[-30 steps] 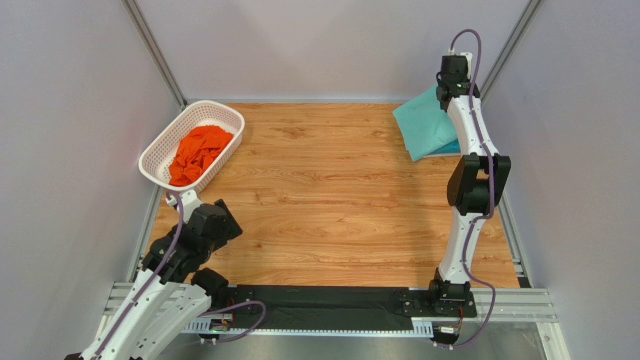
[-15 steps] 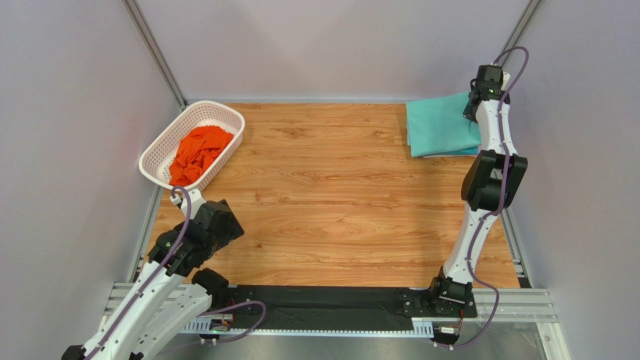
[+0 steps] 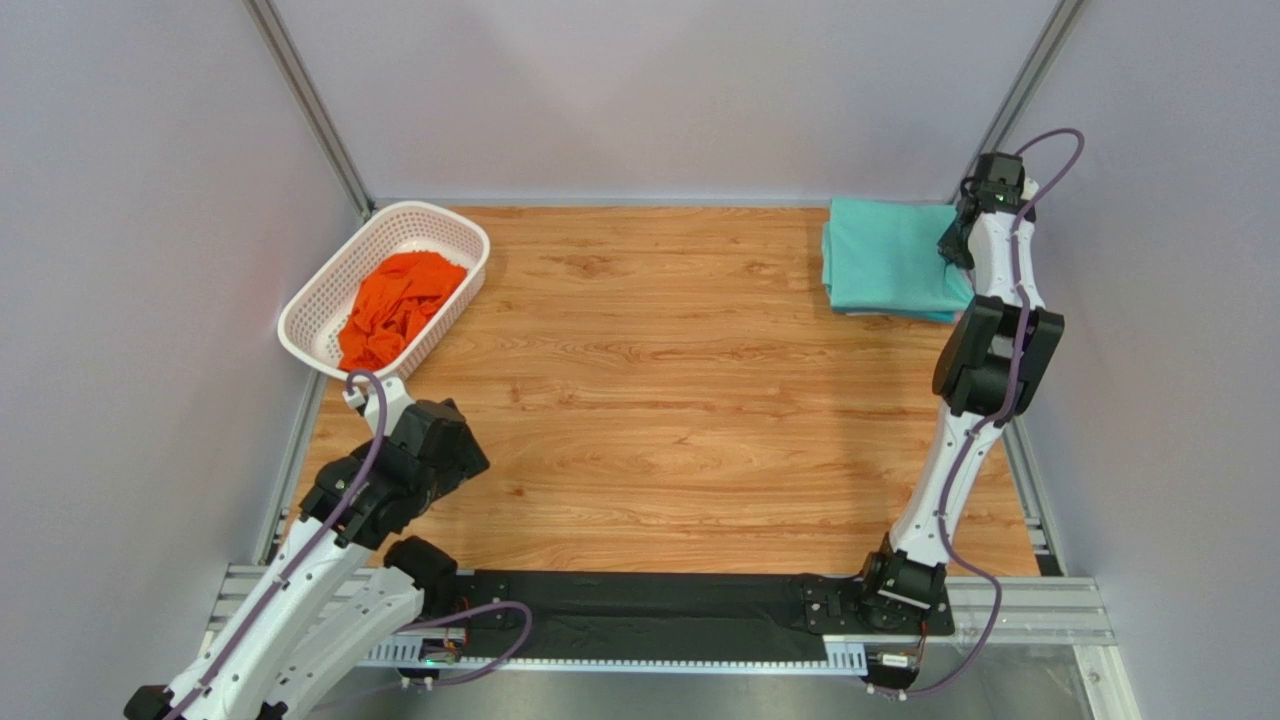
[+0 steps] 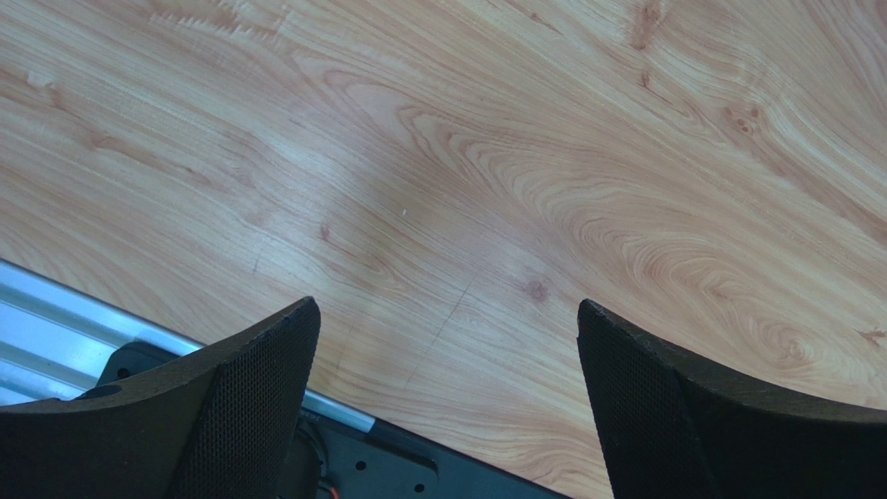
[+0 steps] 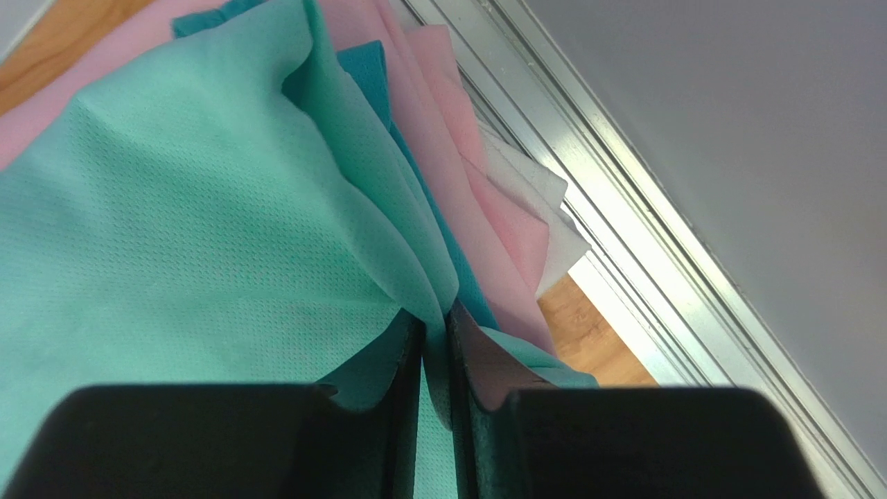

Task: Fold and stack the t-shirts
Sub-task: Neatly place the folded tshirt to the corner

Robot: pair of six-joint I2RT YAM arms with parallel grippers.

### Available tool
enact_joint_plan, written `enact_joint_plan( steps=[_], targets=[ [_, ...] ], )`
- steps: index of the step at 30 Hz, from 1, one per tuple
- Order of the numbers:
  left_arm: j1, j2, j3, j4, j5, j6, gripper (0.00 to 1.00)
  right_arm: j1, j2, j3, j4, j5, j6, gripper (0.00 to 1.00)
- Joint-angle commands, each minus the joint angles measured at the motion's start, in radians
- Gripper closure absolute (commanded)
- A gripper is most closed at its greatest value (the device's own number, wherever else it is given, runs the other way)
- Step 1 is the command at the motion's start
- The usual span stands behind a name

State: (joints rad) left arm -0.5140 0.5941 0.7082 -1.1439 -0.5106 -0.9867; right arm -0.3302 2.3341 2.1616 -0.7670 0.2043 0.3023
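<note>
**Tees: four piled, one in basket**

Mint-green tee (image 5: 187,239) tops the teal tee, pink tee and white tee at the far right corner. The right gripper (image 5: 435,333) pinches its edge. Orange tee (image 3: 394,305) fills the basket (image 3: 425,210). The left gripper (image 4: 448,343) gapes over the table (image 4: 521,156), well apart.

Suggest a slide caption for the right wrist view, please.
Right pincer shut on mint-green t-shirt, above teal t-shirt, pink t-shirt and white t-shirt.

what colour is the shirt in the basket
The t-shirt is orange; the top external view shows it best.
</note>
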Motion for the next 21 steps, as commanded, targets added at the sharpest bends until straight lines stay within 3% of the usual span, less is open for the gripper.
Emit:
enact_joint_plan(
  steps=[1, 6, 11, 14, 17, 21],
  targets=[
    [0.002, 0.006, 0.027, -0.007, -0.017, -0.010, 0.00, -0.026, 0.088, 0.044, -0.020, -0.026, 0.026, 0.86],
    [0.002, 0.013, 0.028, -0.013, -0.023, -0.013, 0.00, -0.026, 0.143, 0.055, -0.018, -0.043, 0.018, 0.79],
    [0.002, 0.026, 0.034, -0.014, -0.023, -0.015, 0.00, -0.027, 0.096, 0.064, -0.020, -0.081, 0.000, 0.69],
    [0.002, 0.026, 0.033, -0.013, -0.017, -0.012, 0.00, -0.027, 0.026, 0.070, -0.018, -0.124, -0.029, 0.53],
    [0.002, 0.024, 0.034, -0.004, -0.011, -0.003, 0.00, -0.027, -0.031, 0.075, -0.020, -0.163, -0.051, 0.50],
    [0.002, 0.015, 0.034, 0.004, -0.005, 0.006, 0.00, -0.023, -0.128, 0.079, -0.022, -0.186, -0.087, 0.28]
  ],
)
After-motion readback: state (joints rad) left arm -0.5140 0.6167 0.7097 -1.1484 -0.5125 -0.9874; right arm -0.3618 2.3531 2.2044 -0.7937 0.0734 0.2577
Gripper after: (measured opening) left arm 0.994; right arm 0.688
